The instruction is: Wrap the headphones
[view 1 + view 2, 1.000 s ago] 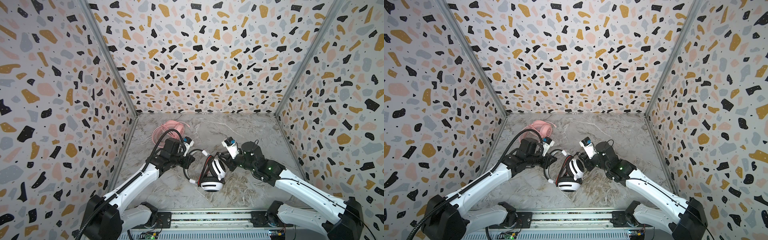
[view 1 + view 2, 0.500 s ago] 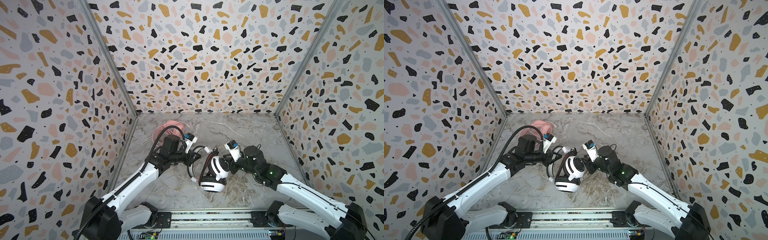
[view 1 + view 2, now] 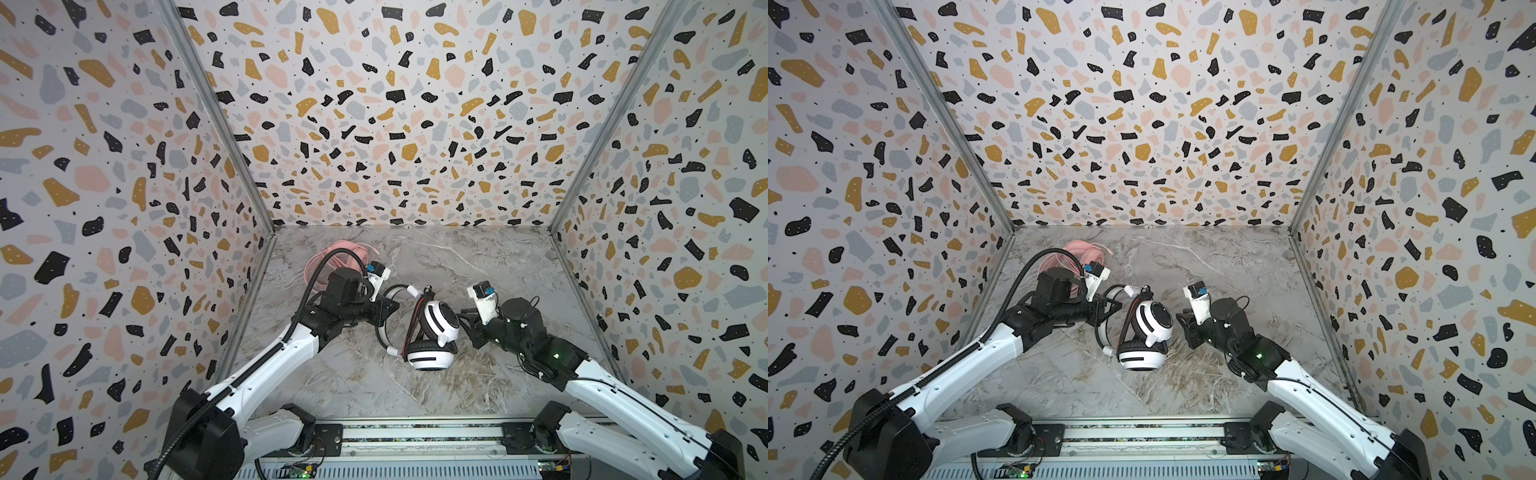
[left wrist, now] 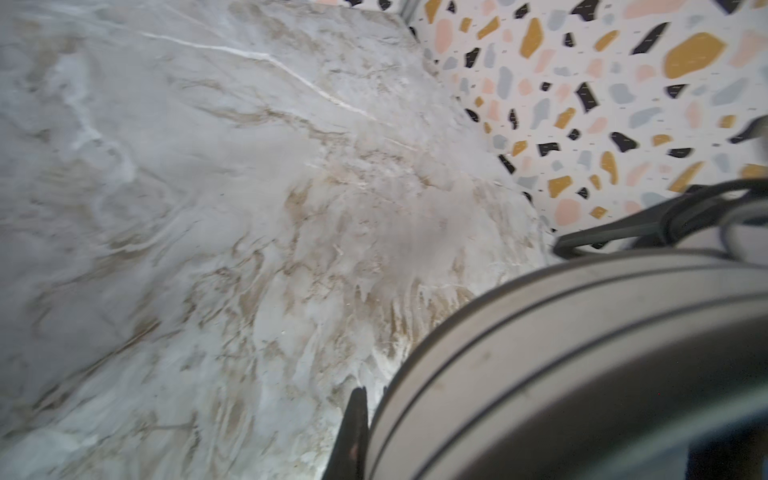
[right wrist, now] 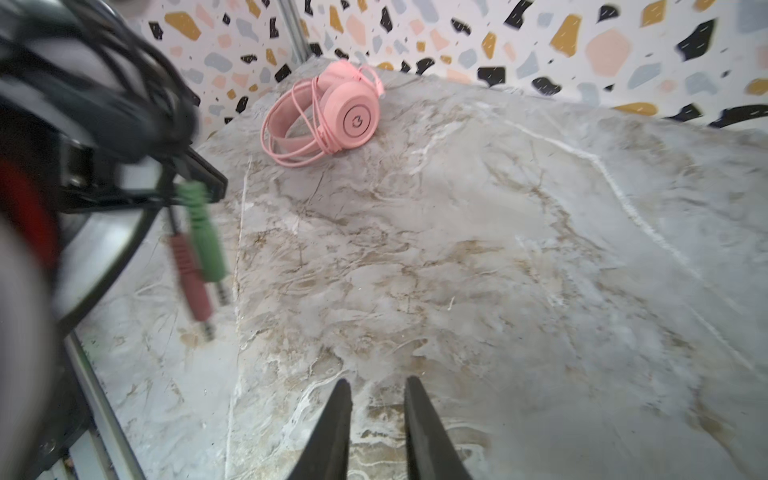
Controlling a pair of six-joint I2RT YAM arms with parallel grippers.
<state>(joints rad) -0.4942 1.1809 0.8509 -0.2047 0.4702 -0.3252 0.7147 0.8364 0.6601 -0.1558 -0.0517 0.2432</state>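
Striped headset [image 3: 436, 324] on end, cups stacked, band [image 3: 379, 334] leftward in clenched left fingers [image 4: 353, 424]; right fingers [image 5: 332, 428] released

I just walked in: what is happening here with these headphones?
The left gripper is shut on the band of the white-and-black headset, holding it propped up. The right gripper sits beside it, jaws apart and empty. The pink headset lies at the back, its cable already wound around it.

Both arms have white links and black joints. The left arm [image 3: 268, 363] carries a ribbed black hose [image 3: 336, 251] (looping over its wrist); a green light [image 3: 556, 355] glows on the right arm [image 3: 623, 401].
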